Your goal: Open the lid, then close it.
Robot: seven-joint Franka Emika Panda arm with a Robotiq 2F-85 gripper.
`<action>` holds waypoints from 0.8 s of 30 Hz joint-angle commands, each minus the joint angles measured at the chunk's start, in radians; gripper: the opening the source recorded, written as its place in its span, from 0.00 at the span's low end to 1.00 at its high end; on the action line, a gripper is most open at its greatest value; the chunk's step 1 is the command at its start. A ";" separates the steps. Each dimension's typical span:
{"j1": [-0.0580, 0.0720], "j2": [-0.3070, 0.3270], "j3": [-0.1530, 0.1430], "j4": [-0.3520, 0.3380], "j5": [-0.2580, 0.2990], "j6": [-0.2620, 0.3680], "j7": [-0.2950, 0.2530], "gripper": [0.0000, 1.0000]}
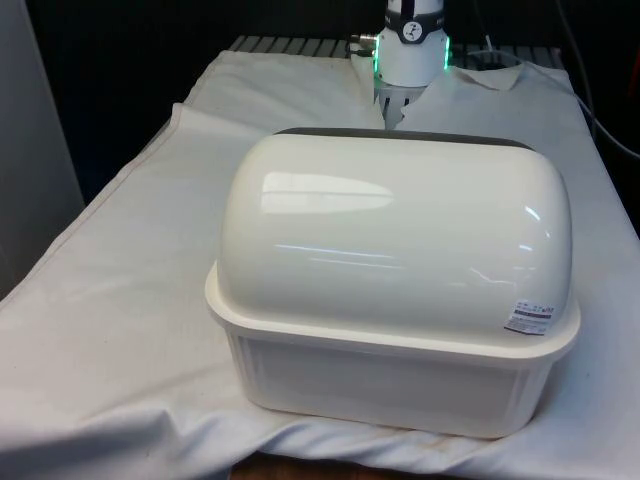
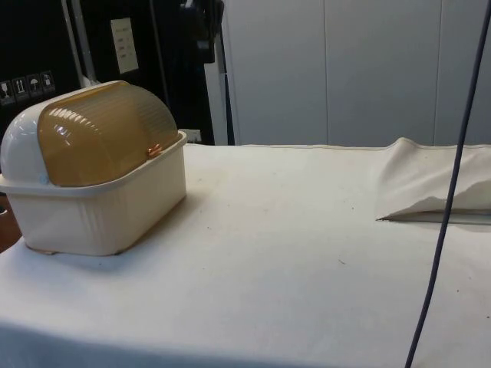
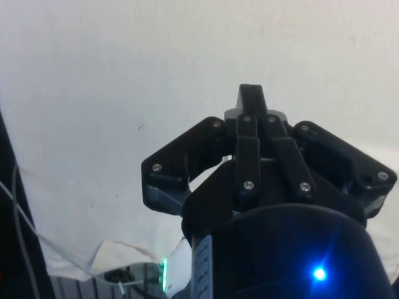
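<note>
Even, bright overhead light falls on the white cloth-covered table (image 2: 291, 253). Broad glare streaks lie across the glossy cream plastic bread box's domed back (image 1: 400, 230), which casts a soft shadow on the cloth beside its base. The black curtains behind stay dim.

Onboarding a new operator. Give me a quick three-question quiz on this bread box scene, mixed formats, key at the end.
1. True or false: the bread box lid is shut.
2. In the side view, what colour is the lid? A) amber B) blue C) black
3. Fill in: the bread box stands on a white ____.

Key:
1. True. The lid reaches down to the base's rim, its small handle at the rim.
2. A.
3. Cloth; it covers the table.
</note>
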 commanded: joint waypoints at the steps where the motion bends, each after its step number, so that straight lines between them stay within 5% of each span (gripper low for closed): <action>1: 0.000 -0.011 0.001 -0.019 -0.012 0.032 0.010 0.00; 13: 0.000 -0.027 -0.001 -0.093 -0.005 0.132 0.006 0.00; 21: -0.001 -0.045 -0.001 -0.180 -0.009 0.263 0.025 0.00; 23: 0.000 -0.039 -0.002 -0.166 -0.005 0.238 0.015 0.00; 24: -0.001 -0.044 -0.002 -0.193 -0.009 0.284 0.027 0.00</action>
